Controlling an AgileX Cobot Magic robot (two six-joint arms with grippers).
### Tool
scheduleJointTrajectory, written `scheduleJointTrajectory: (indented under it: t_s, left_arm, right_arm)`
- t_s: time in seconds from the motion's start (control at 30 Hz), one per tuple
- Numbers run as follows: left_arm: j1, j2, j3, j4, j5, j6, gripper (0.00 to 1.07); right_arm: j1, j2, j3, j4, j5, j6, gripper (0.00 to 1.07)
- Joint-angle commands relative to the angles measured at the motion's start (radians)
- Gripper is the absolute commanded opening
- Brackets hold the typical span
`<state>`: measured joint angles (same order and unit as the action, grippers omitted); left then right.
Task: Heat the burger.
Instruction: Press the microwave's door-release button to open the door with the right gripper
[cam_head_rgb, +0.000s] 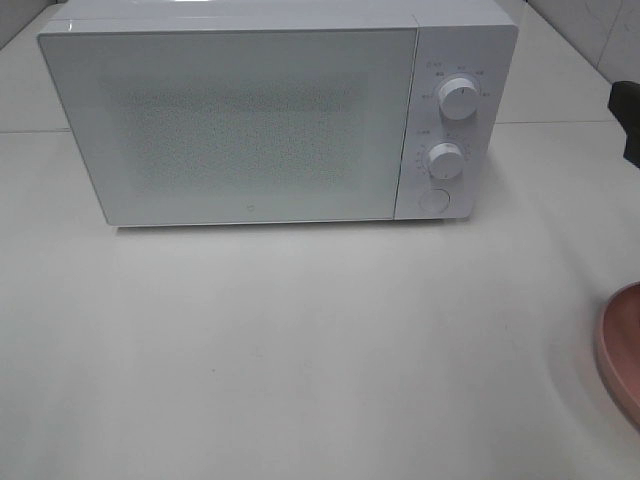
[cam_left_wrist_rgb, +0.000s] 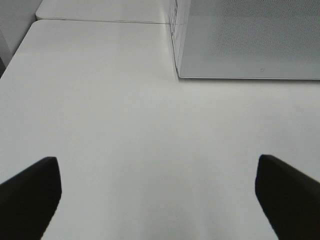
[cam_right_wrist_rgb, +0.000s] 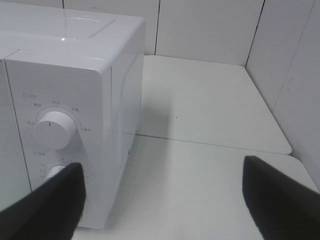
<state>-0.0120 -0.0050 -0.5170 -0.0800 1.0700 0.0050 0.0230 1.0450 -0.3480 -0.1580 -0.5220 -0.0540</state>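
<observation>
Toward the far edge of the white tabletop (cam_head_rgb: 300, 350): white microwave (cam_head_rgb: 250, 120), door shut, dotted glass opaque, interior hidden. On the panel at its right end: upper knob (cam_head_rgb: 459, 100), lower knob (cam_head_rgb: 446, 160), round button (cam_head_rgb: 433, 200) beneath. Printed markings too small to read.

No sight of the burger from any of the three cameras; location cannot be told.

At the right edge of the tabletop, toward the near corner: round pink plate (cam_head_rgb: 622, 350), cut off by the frame. Only an arc of rim in sight, contents out of frame. Higher on the same frame edge, level with the knobs: dark shape (cam_head_rgb: 628, 120), mostly cropped, identity not determinable.

Left gripper (cam_left_wrist_rgb: 157, 200): released, jaws spread wide, nothing between them, tabletop below. Black fingers (cam_left_wrist_rgb: 30, 195) in sight at the tips only, remainder cropped. Ahead of it, the lower left corner of the microwave door. Out of frame in the exterior high view.

Right gripper (cam_right_wrist_rgb: 162, 200): likewise released, jaws far apart, nothing held. One finger overlapping the lower knob in the wrist picture and hiding most of it; contact or clearance cannot be told. Facing the right front corner of the microwave, with more tabletop and a tiled wall (cam_right_wrist_rgb: 210, 30) beyond.
</observation>
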Motion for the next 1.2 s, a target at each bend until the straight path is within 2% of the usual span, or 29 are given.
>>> scheduleJointTrajectory:
  t_s: [0.03,0.17,0.43,0.47,0.5,0.57,0.63,0.7,0.83,0.97,1.0,1.07,1.2]
  left_arm:
    - [-0.006,-0.015,0.000,-0.007,0.000,0.001,0.98]
    - [-0.006,-0.015,0.000,-0.007,0.000,0.001,0.98]
    - [-0.006,-0.015,0.000,-0.007,0.000,0.001,0.98]
    - [-0.006,-0.015,0.000,-0.007,0.000,0.001,0.98]
    - [-0.006,-0.015,0.000,-0.007,0.000,0.001,0.98]
    - [-0.006,-0.015,0.000,-0.007,0.000,0.001,0.98]
    - [-0.006,-0.015,0.000,-0.007,0.000,0.001,0.98]
    - [-0.006,-0.015,0.000,-0.007,0.000,0.001,0.98]
    - [-0.006,-0.015,0.000,-0.007,0.000,0.001,0.98]
    - [-0.006,-0.015,0.000,-0.007,0.000,0.001,0.98]
    - [-0.006,-0.015,0.000,-0.007,0.000,0.001,0.98]
    - [-0.006,-0.015,0.000,-0.007,0.000,0.002,0.98]
    - [-0.006,-0.015,0.000,-0.007,0.000,0.002,0.98]
  right_arm:
    - [-0.005,0.072,0.003,0.104,-0.075,-0.078,0.76]
    - [-0.005,0.122,0.003,0.146,-0.115,-0.124,0.76]
    - [0.094,0.260,0.003,0.188,-0.282,-0.165,0.76]
    - [0.140,0.293,0.003,0.237,-0.309,-0.210,0.76]
    - [0.140,0.293,0.003,0.237,-0.309,-0.210,0.76]
    - [0.211,0.333,0.003,0.313,-0.349,-0.268,0.76]
    - [0.231,0.342,0.003,0.339,-0.363,-0.279,0.76]
    - [0.302,0.371,0.003,0.407,-0.397,-0.306,0.76]
    - [0.361,0.392,0.003,0.472,-0.424,-0.329,0.76]
    - [0.465,0.423,0.003,0.620,-0.472,-0.391,0.76]
    - [0.465,0.423,0.003,0.620,-0.472,-0.391,0.76]
    - [0.532,0.437,0.003,0.692,-0.508,-0.428,0.76]
    - [0.595,0.456,0.003,0.764,-0.545,-0.431,0.76]
